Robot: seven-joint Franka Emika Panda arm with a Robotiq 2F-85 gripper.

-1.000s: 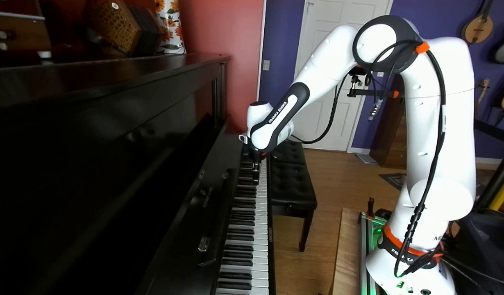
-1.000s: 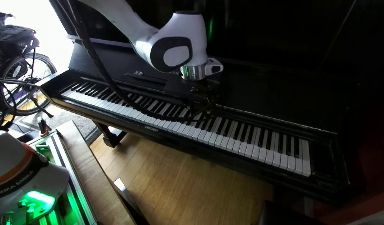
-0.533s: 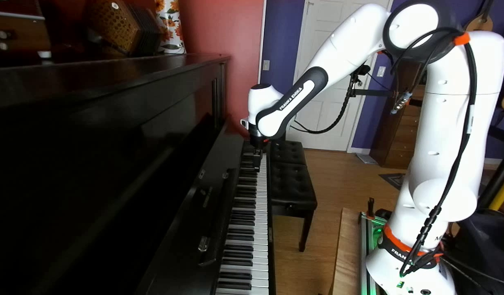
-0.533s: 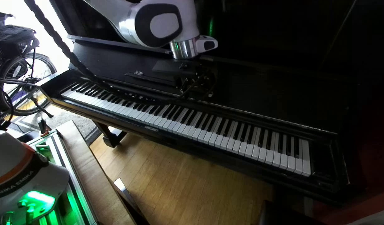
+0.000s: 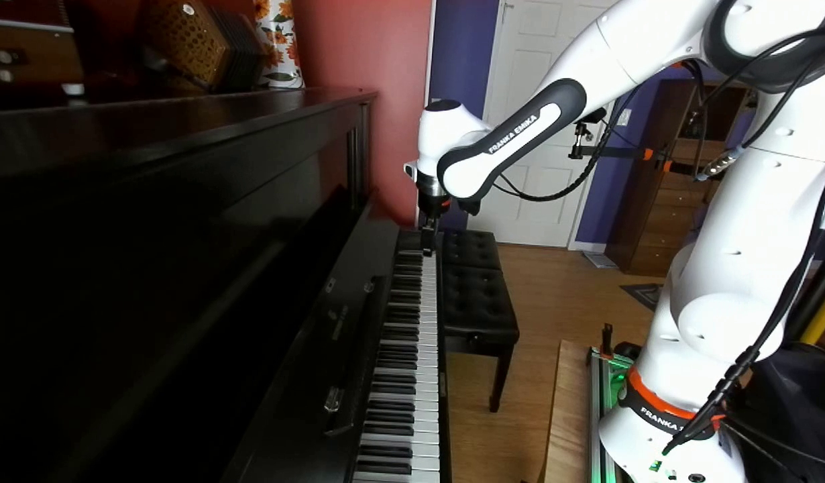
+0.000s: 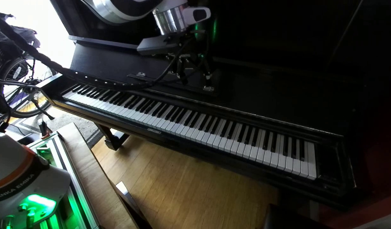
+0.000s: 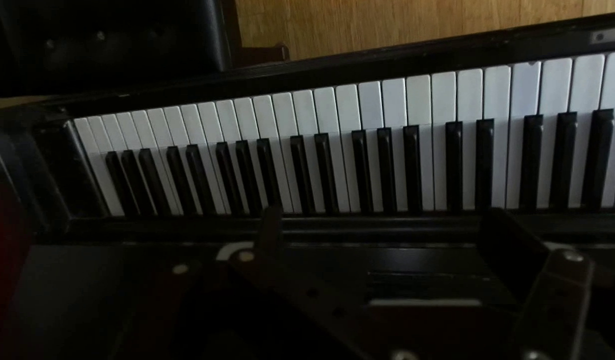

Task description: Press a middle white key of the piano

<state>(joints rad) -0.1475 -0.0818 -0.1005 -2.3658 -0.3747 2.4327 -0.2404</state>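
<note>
Piano (image 5: 137, 221): upright, cased in glossy black; placed on a wood floor (image 5: 546, 308), with its keys turned toward the side where the robot arm (image 5: 627, 54) is mounted. White keys (image 7: 346, 112) are laid in one long row, with shorter black keys (image 7: 386, 170) grouped in twos and threes. Several whites are tinted, some bluish, some creamy; a small dark nick (image 7: 532, 63) is seen at the front edge of one. On the sloping panel (image 6: 103, 60) behind the keys, lettering (image 5: 340, 322) is borne, too small to be read. A small pale plate (image 6: 154, 130) is fixed to the front rail.

Pincer (image 7: 382, 214): black; held above the row of keys, apart from them, its two fingers (image 7: 510, 250) spread wide.

On the piano's top are set a bellows instrument (image 5: 188, 47) with a fretted wooden end, a wooden box (image 5: 37, 60) with round white buttons, and a white object (image 5: 278, 60) printed with orange flowers.

A black tufted bench (image 5: 479, 302) is placed just beside the keys. The arm's base (image 5: 661, 449) is flanked by a wood-topped surface (image 6: 87, 165) and green-lit metal rails (image 6: 68, 162).

Room: red wall (image 5: 365, 100), purple wall (image 5: 456, 67), white panelled door (image 5: 526, 67), brown wooden drawers (image 5: 654, 228). Past one end of the piano, a bicycle (image 6: 31, 86) and a grey rug (image 6: 71, 121) are seen in an exterior view.
</note>
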